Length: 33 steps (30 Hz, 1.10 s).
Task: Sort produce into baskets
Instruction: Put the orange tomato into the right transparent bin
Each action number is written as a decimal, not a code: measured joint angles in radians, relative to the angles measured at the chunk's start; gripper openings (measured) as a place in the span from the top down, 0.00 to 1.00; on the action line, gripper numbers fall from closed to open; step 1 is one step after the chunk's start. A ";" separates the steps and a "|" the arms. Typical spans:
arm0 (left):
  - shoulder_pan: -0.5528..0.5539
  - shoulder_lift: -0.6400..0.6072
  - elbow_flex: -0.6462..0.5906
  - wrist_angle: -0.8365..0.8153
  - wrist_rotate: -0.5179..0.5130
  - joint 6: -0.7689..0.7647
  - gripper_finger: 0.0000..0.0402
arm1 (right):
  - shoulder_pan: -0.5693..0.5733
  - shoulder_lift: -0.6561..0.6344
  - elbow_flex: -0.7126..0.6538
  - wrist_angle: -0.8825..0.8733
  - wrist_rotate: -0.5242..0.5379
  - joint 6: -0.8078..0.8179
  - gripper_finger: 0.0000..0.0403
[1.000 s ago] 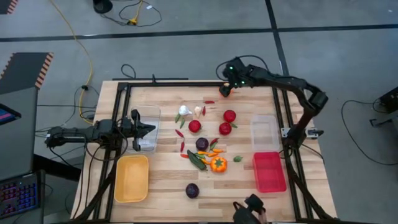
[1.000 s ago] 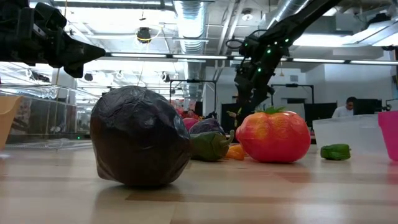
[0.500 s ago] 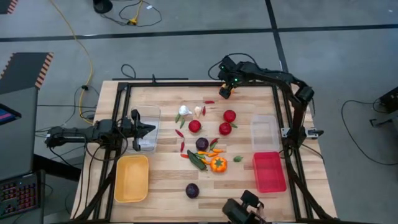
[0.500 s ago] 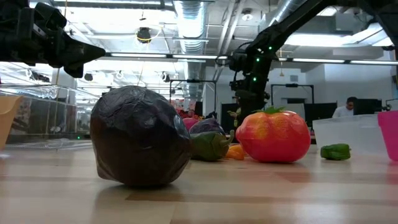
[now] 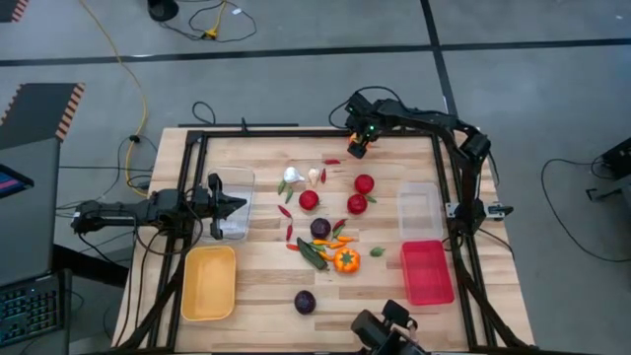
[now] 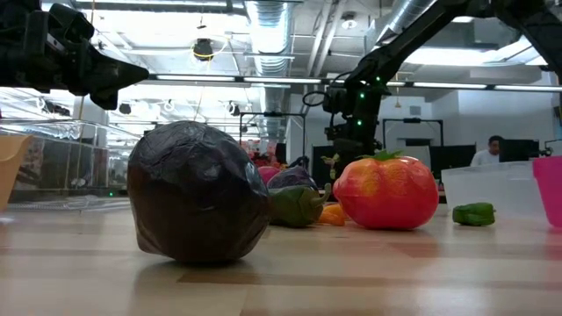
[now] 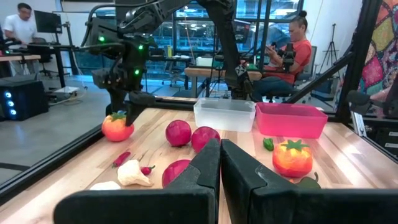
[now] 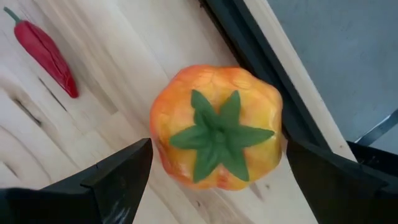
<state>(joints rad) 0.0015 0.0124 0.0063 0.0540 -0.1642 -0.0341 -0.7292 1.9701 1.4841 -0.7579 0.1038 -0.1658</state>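
My right gripper (image 5: 358, 144) is open at the table's far edge, pointing down over an orange-red pepper (image 8: 217, 127) with a green stem that rests on the wood. Its fingers stand on either side of the pepper, apart from it; the left wrist view shows this gripper (image 7: 127, 109) right above the pepper (image 7: 118, 127). My left gripper (image 5: 235, 204) is shut and empty, level above the left clear bin (image 5: 237, 177). Red tomatoes (image 5: 364, 183), a purple round (image 5: 320, 228), garlic (image 5: 292, 176) and chillies (image 5: 335, 242) lie mid-table.
A yellow bin (image 5: 208, 283) stands near left, and a second clear bin (image 5: 419, 210) and a red bin (image 5: 427, 272) stand at the right. A purple round (image 5: 305, 302) lies near the front edge. A red chilli (image 8: 45, 51) lies beside the pepper, and a dark frame rail (image 8: 261, 81) runs just behind it.
My right arm has folded, and its gripper has come down a little and stands more upright over the orange-red pepper. The pepper has stayed where it was.
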 joint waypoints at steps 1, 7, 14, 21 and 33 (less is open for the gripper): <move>0.000 0.000 0.000 0.000 0.000 0.000 1.00 | 0.000 0.000 0.000 0.000 0.000 0.000 0.02; 0.000 0.000 0.000 0.000 0.000 0.000 1.00 | 0.000 0.000 0.000 -0.007 -0.025 0.001 0.14; 0.000 0.000 0.000 0.000 0.000 0.000 1.00 | 0.002 -0.002 0.000 -0.029 -0.031 0.006 0.27; 0.000 0.000 0.000 0.000 0.000 0.000 1.00 | 0.011 -0.002 0.001 -0.046 -0.030 0.034 0.29; 0.000 0.000 0.000 0.000 0.000 0.000 1.00 | 0.060 -0.019 -0.002 -0.066 -0.031 0.035 0.29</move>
<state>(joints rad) 0.0014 0.0124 0.0063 0.0540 -0.1642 -0.0341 -0.6692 1.9508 1.4817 -0.8243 0.0731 -0.1304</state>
